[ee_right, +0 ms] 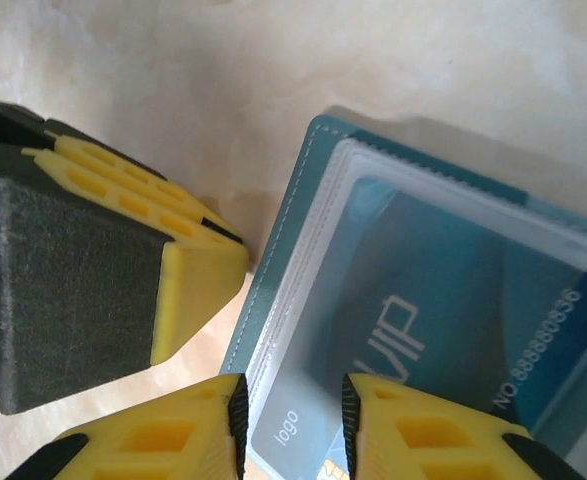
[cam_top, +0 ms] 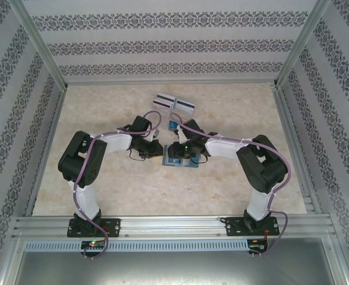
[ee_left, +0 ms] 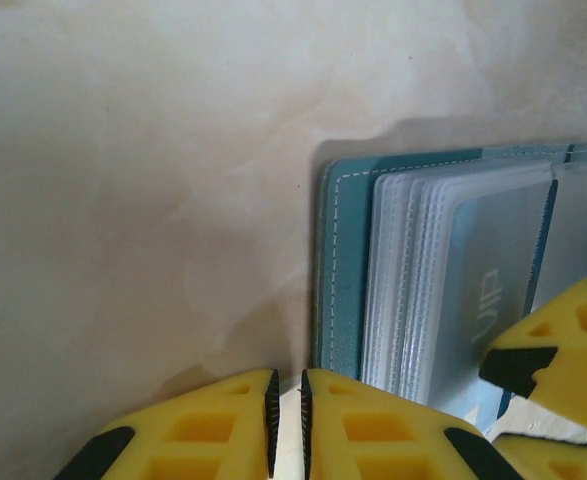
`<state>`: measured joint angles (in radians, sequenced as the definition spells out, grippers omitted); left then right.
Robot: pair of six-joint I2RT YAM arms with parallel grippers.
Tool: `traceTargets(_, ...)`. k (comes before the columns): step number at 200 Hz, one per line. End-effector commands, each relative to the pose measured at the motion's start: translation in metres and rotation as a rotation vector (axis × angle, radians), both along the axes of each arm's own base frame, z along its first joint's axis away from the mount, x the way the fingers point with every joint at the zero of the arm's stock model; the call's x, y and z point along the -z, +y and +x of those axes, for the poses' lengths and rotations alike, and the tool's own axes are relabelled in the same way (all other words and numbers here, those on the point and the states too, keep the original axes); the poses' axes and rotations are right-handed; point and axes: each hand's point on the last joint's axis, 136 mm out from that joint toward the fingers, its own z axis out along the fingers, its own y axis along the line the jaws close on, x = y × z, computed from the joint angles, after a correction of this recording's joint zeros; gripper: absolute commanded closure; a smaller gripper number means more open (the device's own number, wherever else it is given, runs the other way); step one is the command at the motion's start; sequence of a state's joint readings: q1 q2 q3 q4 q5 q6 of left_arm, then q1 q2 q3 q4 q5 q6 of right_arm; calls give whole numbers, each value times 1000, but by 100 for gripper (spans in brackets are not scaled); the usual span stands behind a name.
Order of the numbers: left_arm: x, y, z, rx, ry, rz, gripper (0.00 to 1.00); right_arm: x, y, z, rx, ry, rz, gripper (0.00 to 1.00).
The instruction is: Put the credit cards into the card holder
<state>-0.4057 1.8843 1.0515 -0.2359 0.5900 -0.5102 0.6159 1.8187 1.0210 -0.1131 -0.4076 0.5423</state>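
Right gripper (ee_right: 293, 400) stands partly open over a blue card (ee_right: 443, 300) at the open card holder (ee_right: 273, 270).
Left gripper (ee_left: 286, 395), fingers almost together, sits just beside the holder's outer edge; the holder lies mid-tabletop (cam_top: 103, 190), with 3 white striped cards (cam_top: 165, 101) nearer the far edge.

Found the card holder (cam_top: 177, 158) open, with a blue card (ee_right: 453, 310) under its top sleeve.
Noted the teal stitched cover lying flat mid-counter with clear sleeves stacked above it and the card printed "VIP". Saw three white cards (cam_top: 164, 100) (cam_top: 185, 105) with black stripes, farther back.
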Motion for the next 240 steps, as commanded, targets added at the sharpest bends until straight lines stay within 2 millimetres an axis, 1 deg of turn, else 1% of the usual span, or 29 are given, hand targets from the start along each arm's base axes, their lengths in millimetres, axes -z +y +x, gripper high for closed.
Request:
traceTargets(1,11,-12,-7,31,18,-2,83,-8,-7,4,-8,-28,-31,63)
traceTargets(9,12,-11,-8,32,20,0,83,-14,-10,4,-14,-37,-35,60)
traceTargets(17,13,-11,-8,31,21,0,83,-20,-14,5,-19,-54,-53,59)
traceTargets(30,13,-11,-7,26,18,-1,83,-28,-20,3,-32,-87,-119,55)
traceTargets(45,12,-12,-5,16,11,-7,83,-30,-25,-1,-55,-110,-214,47)
traceTargets(60,12,-13,-3,7,10,-18,83,-30,-27,-3,-59,-127,-291,41)
traceTargets(70,13,-14,-3,5,11,-24,83,-28,-25,-6,-73,-128,-320,39)
traceTargets(97,14,-10,-6,-5,7,-15,83,-17,-19,-11,-63,-82,-326,38)
traceTargets(122,15,-6,-7,-32,4,-4,83,-4,-23,-14,-22,-48,-372,37)
traceTargets(141,19,-6,-8,-62,11,-21,83,-3,-19,-13,-18,-67,-408,32)
traceTargets(155,22,-7,-7,-90,18,-41,83,-2,-15,-11,-27,-77,-449,27)
traceTargets(164,24,-8,-8,-100,19,-49,83,0,-11,-9,-31,-77,-459,21)
traceTargets(181,27,-5,-10,-118,24,-51,83,3,-5,-7,-29,-81,-458,19)
traceTargets(188,26,-5,-12,-124,21,-55,83,5,-4,-6,-28,-83,-466,17)
traceTargets(214,27,-3,-16,-146,18,-67,83,13,-6,-4,-28,-71,-505,17)
traceTargets(240,26,-1,-16,-150,12,-66,83,15,-9,-4,-28,-77,-521,19)
